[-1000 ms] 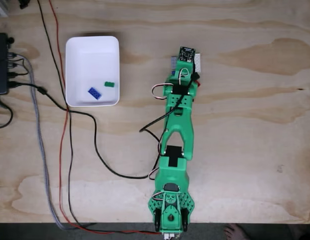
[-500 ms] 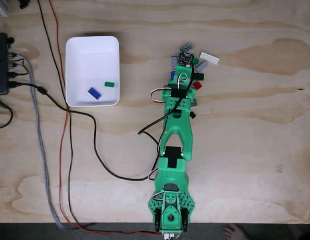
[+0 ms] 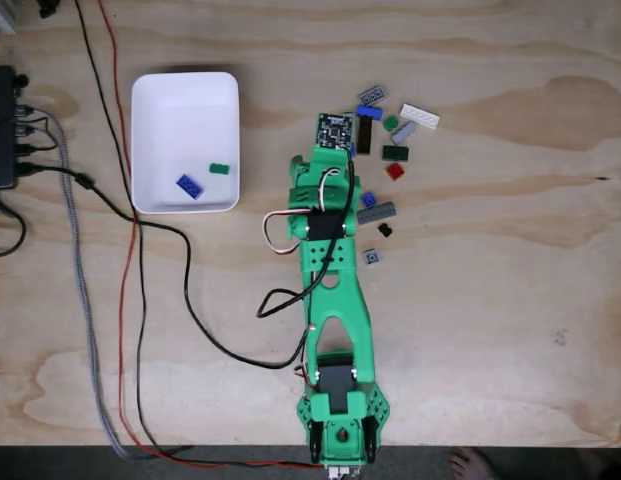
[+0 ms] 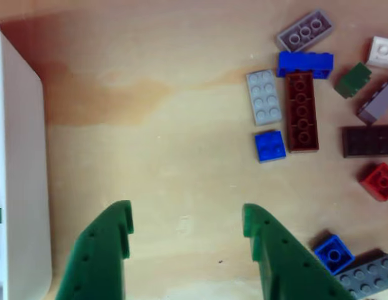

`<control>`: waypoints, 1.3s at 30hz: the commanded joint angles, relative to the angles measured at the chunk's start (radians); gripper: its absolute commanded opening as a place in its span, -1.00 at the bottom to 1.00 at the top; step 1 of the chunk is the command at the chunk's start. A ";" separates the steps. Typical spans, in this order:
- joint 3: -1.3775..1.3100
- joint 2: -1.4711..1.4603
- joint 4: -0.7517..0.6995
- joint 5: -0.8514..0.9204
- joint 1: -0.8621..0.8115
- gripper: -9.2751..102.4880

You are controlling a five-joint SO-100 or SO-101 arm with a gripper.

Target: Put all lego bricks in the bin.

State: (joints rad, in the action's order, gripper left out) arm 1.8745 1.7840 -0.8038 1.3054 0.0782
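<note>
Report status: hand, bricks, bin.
Hand open, empty, above bare wood. Two bricks in bin: blue brick, green brick. Loose pile right of arm. Path clear.
</note>
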 commanded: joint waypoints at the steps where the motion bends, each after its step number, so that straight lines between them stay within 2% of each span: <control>1: -0.091 -0.216 0.044 0.006 -0.061 -0.46; 7: -0.110 -0.359 0.127 0.009 -0.098 -0.45; 13: -0.112 -0.402 0.178 0.017 -0.106 -0.41; 20: -0.120 -0.460 0.256 0.061 -0.110 -0.45; 39: -0.218 -0.555 0.305 0.120 -0.092 -0.52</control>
State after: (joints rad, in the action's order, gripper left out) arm 1.7165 1.2226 -0.5139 1.4174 -0.0184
